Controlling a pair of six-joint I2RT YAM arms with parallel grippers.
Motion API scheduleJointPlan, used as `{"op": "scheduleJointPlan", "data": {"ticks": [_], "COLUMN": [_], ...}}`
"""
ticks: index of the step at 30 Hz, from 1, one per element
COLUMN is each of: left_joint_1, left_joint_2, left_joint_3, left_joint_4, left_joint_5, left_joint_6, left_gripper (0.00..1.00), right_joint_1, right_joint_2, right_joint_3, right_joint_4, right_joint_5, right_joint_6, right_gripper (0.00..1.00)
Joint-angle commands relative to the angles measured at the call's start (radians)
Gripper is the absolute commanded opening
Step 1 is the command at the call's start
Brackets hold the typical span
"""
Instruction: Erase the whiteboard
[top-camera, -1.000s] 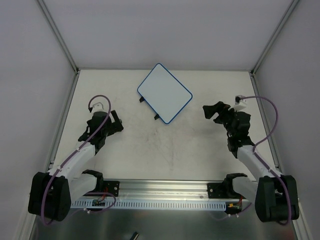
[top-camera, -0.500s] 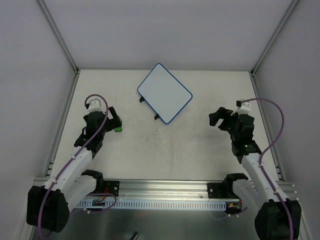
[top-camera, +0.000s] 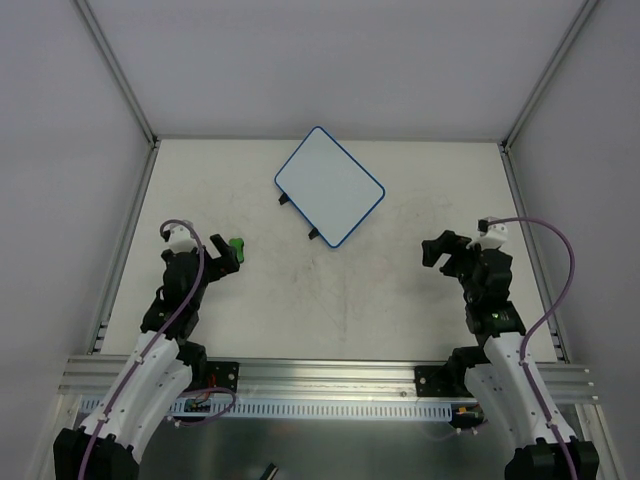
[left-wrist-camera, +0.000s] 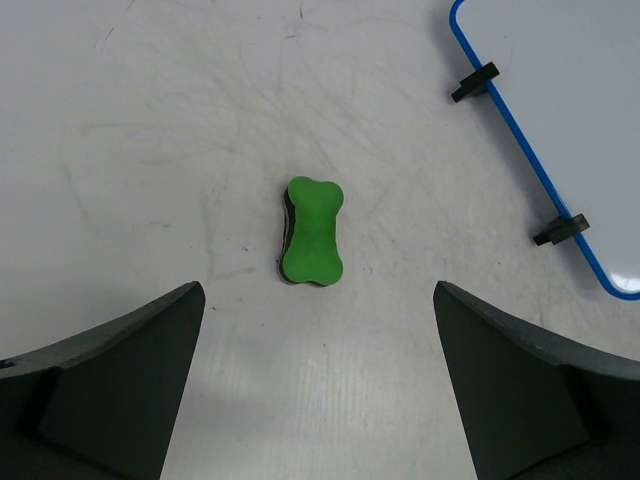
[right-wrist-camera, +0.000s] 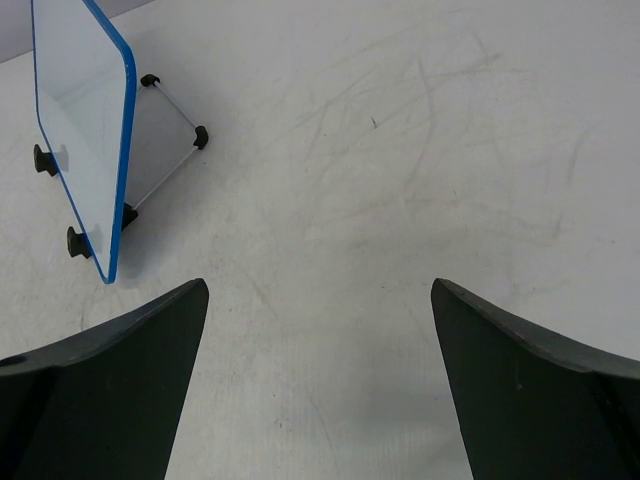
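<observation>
The whiteboard (top-camera: 330, 186), white with a thin blue frame and black tabs on its near-left edge, lies skewed at the back middle of the table; its face looks blank. It also shows at the upper right of the left wrist view as the whiteboard (left-wrist-camera: 570, 110), and at the upper left of the right wrist view as the whiteboard (right-wrist-camera: 75, 110). A green bone-shaped eraser (top-camera: 236, 245) lies flat on the table, left of the board. My left gripper (top-camera: 218, 260) is open just short of the eraser (left-wrist-camera: 312, 230), which lies ahead of the left gripper (left-wrist-camera: 318, 290) and apart from it. The right gripper (top-camera: 440, 250) is open over bare table, as the right gripper (right-wrist-camera: 318, 285) shows.
Grey walls with aluminium posts (top-camera: 120, 75) close in the table on the left, back and right. A metal rail (top-camera: 320, 385) carrying both arm bases runs along the near edge. The tabletop (top-camera: 340, 300) bears faint scuff marks.
Both arms have drawn back toward the near edge. The left gripper has come off the green eraser, which now lies uncovered on the table. The whiteboard has not moved.
</observation>
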Motion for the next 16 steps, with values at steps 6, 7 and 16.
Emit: {"op": "scheduleJointPlan", "data": {"ticks": [6, 7, 16], "left_joint_1": [-0.011, -0.011, -0.011], "left_joint_2": [0.082, 0.081, 0.07], "left_joint_3": [0.018, 0.016, 0.01], "left_joint_4": [0.029, 0.029, 0.029], "left_joint_5": [-0.014, -0.017, -0.028], "left_joint_6": [-0.006, -0.008, -0.008], "left_gripper": [0.99, 0.99, 0.99], "right_joint_1": [-0.006, -0.006, -0.006], "right_joint_2": [-0.114, -0.117, -0.11], "right_joint_3": [-0.045, -0.047, -0.039], "right_joint_4": [0.001, 0.001, 0.003], "right_joint_5": [0.03, 0.028, 0.01], "right_joint_6": [0.013, 0.011, 0.019], "right_gripper": [0.99, 0.99, 0.99]}}
